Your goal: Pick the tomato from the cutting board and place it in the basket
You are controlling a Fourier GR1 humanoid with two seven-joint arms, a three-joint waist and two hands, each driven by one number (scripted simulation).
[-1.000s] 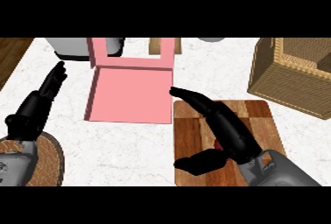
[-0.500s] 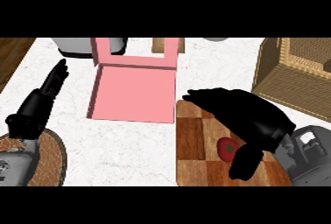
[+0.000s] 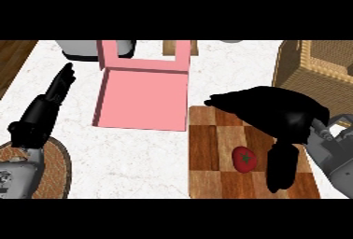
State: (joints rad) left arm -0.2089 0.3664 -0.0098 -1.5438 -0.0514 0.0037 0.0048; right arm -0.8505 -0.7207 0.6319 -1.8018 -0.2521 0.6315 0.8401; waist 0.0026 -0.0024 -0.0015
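A red tomato (image 3: pixel 244 158) with a green stem lies on the checkered wooden cutting board (image 3: pixel 207 158) at the lower right. My right hand (image 3: pixel 279 114) hovers over the board just above and to the right of the tomato, its fingers stretched leftward and its thumb hanging down beside the fruit; it does not hold it. The wicker basket (image 3: pixel 318 70) stands at the right edge, beyond the board. My left hand (image 3: pixel 47 105) rests open at the left, fingers pointing up.
An open pink box (image 3: pixel 141 95) lies on the white counter left of the board. A grey appliance (image 3: pixel 93 49) and a small wooden piece (image 3: pixel 178 46) sit at the back. A round woven mat (image 3: pixel 59 170) lies at the lower left.
My right hand has shifted right and back along the board, uncovering the tomato, and now arches over it. The left hand stays put.
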